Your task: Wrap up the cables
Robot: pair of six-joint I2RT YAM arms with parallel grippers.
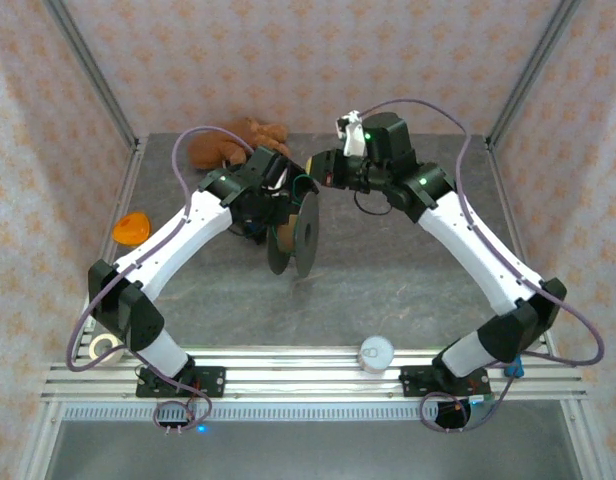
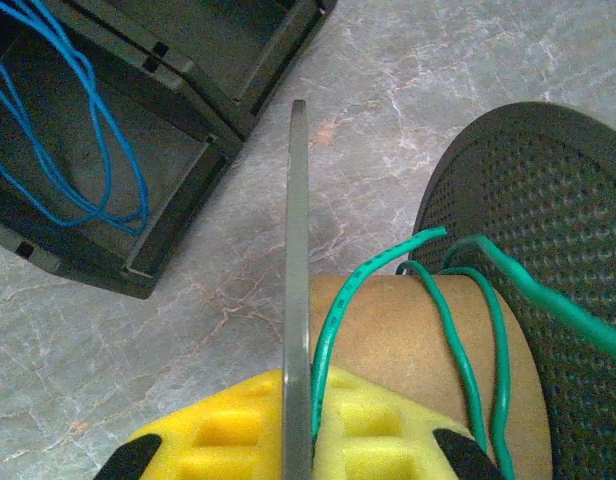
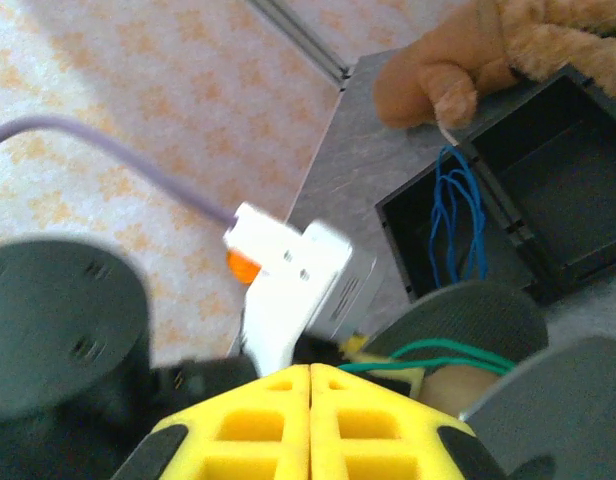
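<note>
The grey spool (image 1: 306, 236) is held up over the table, its cardboard core (image 2: 408, 345) between two perforated discs. My left gripper (image 2: 300, 395) is shut on the thin edge of one disc (image 2: 298, 230), with the green cable (image 2: 333, 320) pressed beside it. That green cable loops loosely a few times round the core and also shows in the right wrist view (image 3: 443, 350). The blue cable (image 2: 88, 150) lies coiled in a black box (image 2: 238, 40). My right gripper (image 3: 310, 372) hovers just behind the spool (image 3: 468, 310), shut with the green cable at its fingertips; from above it (image 1: 320, 166) sits beside the left gripper (image 1: 278, 212).
A brown plush toy (image 1: 238, 142) lies at the back beside the black box (image 3: 548, 170). An orange object (image 1: 131, 227) sits at the left edge. A white cup (image 1: 376, 352) and a tape roll (image 1: 103, 346) rest near the front rail.
</note>
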